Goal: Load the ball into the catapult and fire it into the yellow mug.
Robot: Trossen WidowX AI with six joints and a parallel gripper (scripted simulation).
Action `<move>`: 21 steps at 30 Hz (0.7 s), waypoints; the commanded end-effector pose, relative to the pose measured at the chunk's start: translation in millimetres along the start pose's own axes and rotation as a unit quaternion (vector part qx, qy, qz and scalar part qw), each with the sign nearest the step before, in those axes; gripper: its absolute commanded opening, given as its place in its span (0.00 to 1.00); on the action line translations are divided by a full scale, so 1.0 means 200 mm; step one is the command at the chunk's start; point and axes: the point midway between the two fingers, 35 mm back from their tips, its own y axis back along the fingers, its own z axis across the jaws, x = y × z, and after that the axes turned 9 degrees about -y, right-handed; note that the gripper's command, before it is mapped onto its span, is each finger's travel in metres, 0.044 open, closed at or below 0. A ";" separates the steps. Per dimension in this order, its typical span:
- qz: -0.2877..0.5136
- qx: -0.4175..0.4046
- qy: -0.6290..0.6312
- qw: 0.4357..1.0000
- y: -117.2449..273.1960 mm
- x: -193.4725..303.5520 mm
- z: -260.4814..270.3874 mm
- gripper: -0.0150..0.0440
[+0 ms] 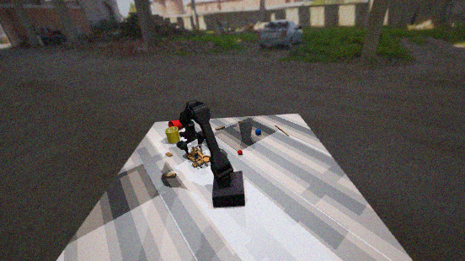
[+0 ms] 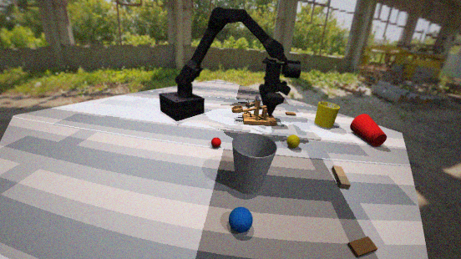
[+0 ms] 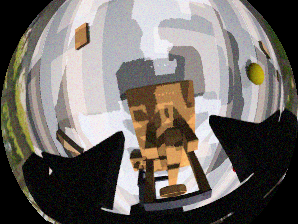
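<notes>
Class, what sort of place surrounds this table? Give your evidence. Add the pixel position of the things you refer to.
Probably an abandoned industrial building or its yard: bare window frames open onto trees, thick concrete pillars stand around, and rubble lies beyond the table (image 1: 269, 222) (image 2: 104, 187).
</notes>
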 end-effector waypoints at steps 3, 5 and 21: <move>0.005 0.001 -0.002 1.000 -0.06 0.01 0.00 1.00; 0.005 0.001 -0.002 1.000 -0.08 0.01 0.00 1.00; 0.002 0.000 0.000 1.000 -0.07 0.01 0.00 0.51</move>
